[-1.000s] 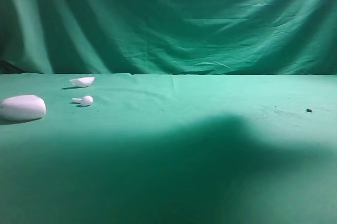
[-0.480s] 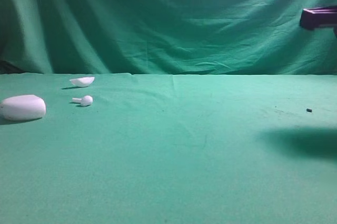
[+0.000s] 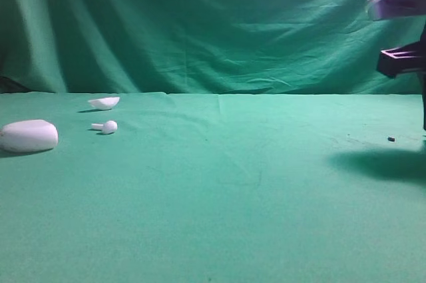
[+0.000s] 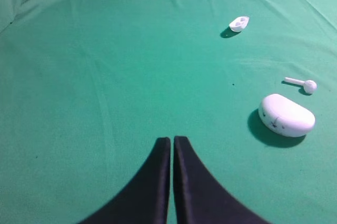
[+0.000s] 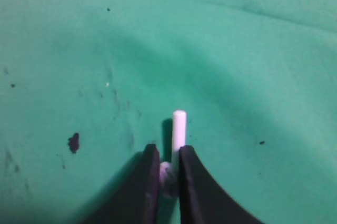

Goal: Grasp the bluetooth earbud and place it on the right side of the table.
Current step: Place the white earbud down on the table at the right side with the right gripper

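In the right wrist view my right gripper (image 5: 166,153) is shut on a bluetooth earbud (image 5: 178,129). Its white stem sticks out past the fingertips and its head sits between the jaws, a little above the green table (image 5: 253,50). In the high view only parts of the right arm (image 3: 401,60) show at the far right edge. A second earbud (image 3: 105,126) lies at the left of the table; the left wrist view shows it too (image 4: 303,84). My left gripper (image 4: 172,140) is shut and empty, low over the cloth, well short of the earbud.
A white pebble-shaped case (image 3: 28,136) lies at the far left, also in the left wrist view (image 4: 287,116). A shallow white shell (image 3: 104,102) lies behind the earbud. A small dark speck (image 3: 391,139) marks the cloth at the right. A green curtain (image 3: 213,23) hangs behind.
The right arm has moved to the far right edge and come down lower. Its shadow on the cloth has shifted right and up toward the arm. The things at the left have not moved.
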